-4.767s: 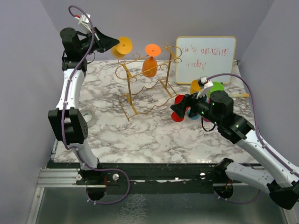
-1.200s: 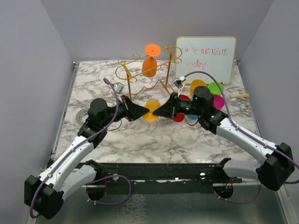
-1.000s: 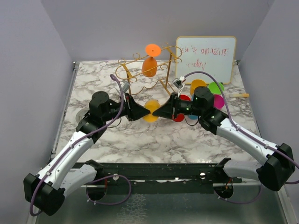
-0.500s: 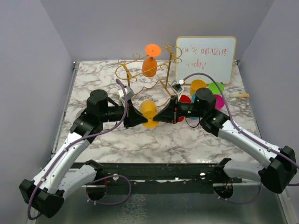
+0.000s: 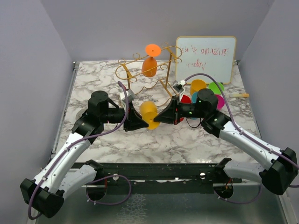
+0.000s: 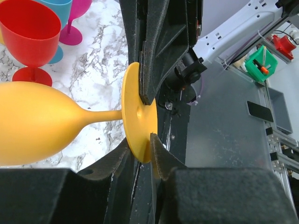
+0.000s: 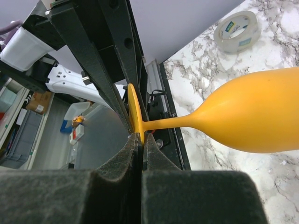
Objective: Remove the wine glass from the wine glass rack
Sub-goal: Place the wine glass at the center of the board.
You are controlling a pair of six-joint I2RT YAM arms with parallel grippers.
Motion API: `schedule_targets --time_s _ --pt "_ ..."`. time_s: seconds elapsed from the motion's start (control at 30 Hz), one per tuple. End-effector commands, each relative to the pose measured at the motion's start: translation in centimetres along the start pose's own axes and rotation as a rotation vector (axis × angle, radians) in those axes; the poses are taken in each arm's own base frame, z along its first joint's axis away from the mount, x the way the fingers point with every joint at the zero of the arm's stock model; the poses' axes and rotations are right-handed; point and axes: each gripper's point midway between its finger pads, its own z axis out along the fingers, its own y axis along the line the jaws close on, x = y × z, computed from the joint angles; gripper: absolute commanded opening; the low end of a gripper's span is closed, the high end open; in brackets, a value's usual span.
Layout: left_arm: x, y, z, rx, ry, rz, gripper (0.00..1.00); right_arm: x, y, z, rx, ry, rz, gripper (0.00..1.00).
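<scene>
**Mid-frame, top view: yellow glass off the rack, held by its foot**

At centre of the top view the yellow glass lies on its side over the table. It sits between the left gripper and right gripper, below the rack in frame and apart from it.

Right gripper: clamped on the rim of the foot. The right wrist view shows its fingers pressed together with the disc edge between them.

Left gripper: fingertips straddle the opposite edge of the same foot with a narrow gap. Can't tell if they pinch it or only flank it.

Containers: rack carries one orange glass, foot up, bowl down, upper centre. Red glass, blue glass and pink glass stand upright on the marble, upper left of the left wrist view. In the top view that group is right of centre, just behind the right gripper.

Edges/room: whiteboard stands at the back edge, upper right, just beside the rack. Tape roll lies near the table's left edge, mostly hidden by the left arm in the top view. Bare marble runs from the held glass down to the near edge.
</scene>
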Motion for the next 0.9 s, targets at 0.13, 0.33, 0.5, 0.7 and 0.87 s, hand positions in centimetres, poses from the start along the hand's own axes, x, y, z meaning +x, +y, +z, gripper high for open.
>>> schedule_targets --time_s 0.13,0.33,0.5,0.7,0.87 --pt "-0.6 -0.7 0.0 0.029 -0.037 0.014 0.09 -0.4 -0.1 0.5 -0.034 -0.016 -0.007 0.01" --pt "-0.8 -0.2 0.2 0.014 -0.055 0.012 0.07 -0.2 -0.2 0.3 -0.023 -0.008 -0.025 0.01" --pt "-0.9 0.1 0.3 0.003 -0.072 0.004 0.07 0.0 -0.4 0.3 -0.017 0.003 -0.031 0.02" --pt "-1.5 -0.1 0.3 0.003 -0.098 0.010 0.18 0.2 -0.6 0.4 -0.016 0.015 -0.024 0.02" --pt "-1.5 -0.2 0.3 0.015 -0.094 0.016 0.16 0.2 -0.4 0.4 -0.024 0.014 -0.026 0.02"
